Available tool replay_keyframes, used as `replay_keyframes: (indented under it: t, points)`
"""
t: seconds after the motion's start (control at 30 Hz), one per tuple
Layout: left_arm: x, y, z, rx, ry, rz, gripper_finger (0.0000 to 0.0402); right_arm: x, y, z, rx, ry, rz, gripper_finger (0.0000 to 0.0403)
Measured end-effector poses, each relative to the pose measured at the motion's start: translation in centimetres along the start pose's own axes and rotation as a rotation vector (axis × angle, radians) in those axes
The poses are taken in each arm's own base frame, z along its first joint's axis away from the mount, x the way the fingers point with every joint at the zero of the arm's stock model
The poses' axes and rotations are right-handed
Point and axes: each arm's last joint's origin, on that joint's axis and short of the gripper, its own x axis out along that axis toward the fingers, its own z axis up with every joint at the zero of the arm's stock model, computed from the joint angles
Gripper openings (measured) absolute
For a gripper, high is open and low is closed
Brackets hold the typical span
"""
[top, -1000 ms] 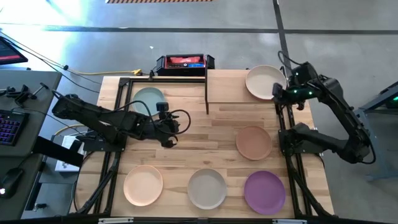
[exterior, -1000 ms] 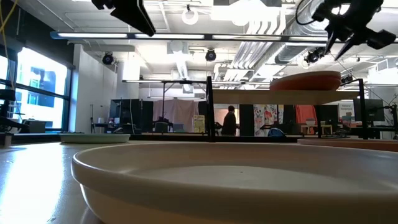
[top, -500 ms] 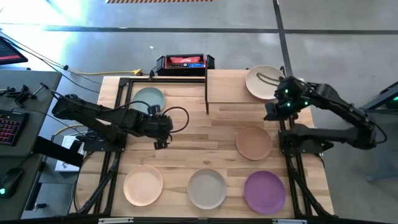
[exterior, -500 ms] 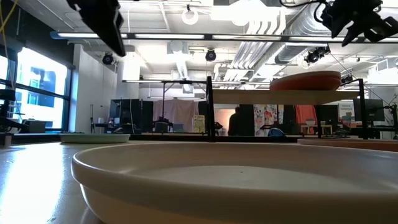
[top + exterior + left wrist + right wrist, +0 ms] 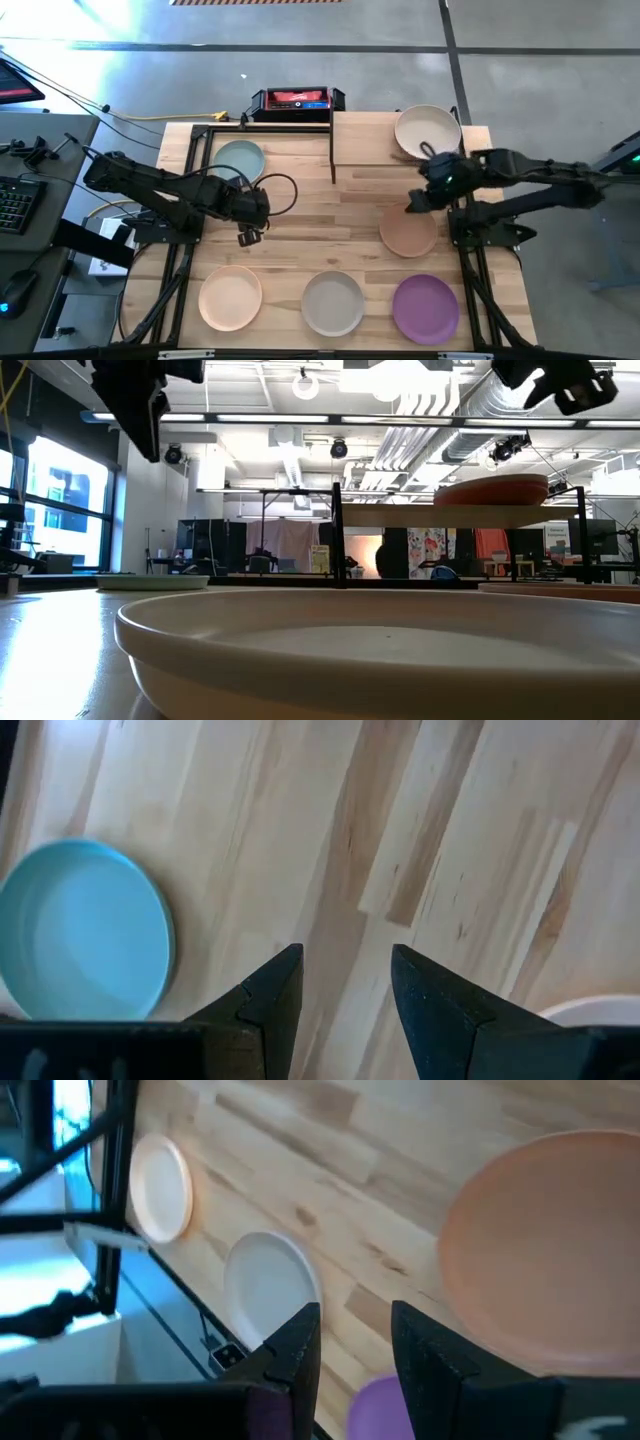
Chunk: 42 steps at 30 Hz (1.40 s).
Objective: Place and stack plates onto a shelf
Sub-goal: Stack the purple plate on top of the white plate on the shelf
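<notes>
Along the near edge are lying the peach plate (image 5: 230,297), pale grey plate (image 5: 333,303) and purple plate (image 5: 426,307); the right gripper (image 5: 414,202) – fingers parted, empty – is hovering beside the tan plate (image 5: 408,230); the left gripper (image 5: 247,236), parted, is hanging over bare table (image 5: 310,220) near the teal plate (image 5: 238,160); farthest, the cream plate (image 5: 428,130) is sitting on the shelf (image 5: 365,140).

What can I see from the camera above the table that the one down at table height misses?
Only the high view shows the peach plate and purple plate on the tabletop, the left gripper open over bare wood, and the right gripper beside the tan plate.

Only the low view shows the room behind the table.

Both show the pale grey plate, the teal plate and the shelf.
</notes>
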Motion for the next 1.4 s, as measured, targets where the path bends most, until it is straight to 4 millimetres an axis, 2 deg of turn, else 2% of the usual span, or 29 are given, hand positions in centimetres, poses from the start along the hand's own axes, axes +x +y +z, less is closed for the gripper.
replay_keyframes:
  t: [0.23, 0.43, 0.7, 0.87, 1.03, 1.4]
  points:
    - [-0.3, -0.9, -0.6, 0.039, 0.015, -0.02, 0.0145, 4.1, 3.0, -1.8, -0.135, 0.111, 0.001, 0.0103]
    - [-0.7, -1.8, -1.2, 0.085, 0.007, -0.035, 0.0145, 7.4, 4.1, -4.3, -0.236, 0.218, -0.069, 0.0103]
    - [-1.1, -2.8, -1.8, 0.113, -0.004, -0.051, 0.0145, 10.9, 4.5, -8.0, -0.311, 0.329, -0.184, 0.0103]
    - [-1.2, -3.0, -1.9, 0.124, -0.012, -0.053, 0.0145, 12.5, 4.5, -9.7, -0.36, 0.367, -0.232, 0.0103]
    - [-1.2, -3.1, -2.0, 0.094, -0.015, -0.056, 0.0145, 14.0, 4.4, -10.7, -0.451, 0.396, -0.254, 0.0103]
    - [-1.2, -3.3, -1.8, -0.074, -0.027, -0.073, 0.0145, 16.4, 4.2, -11.4, -0.796, 0.469, -0.228, 0.0103]
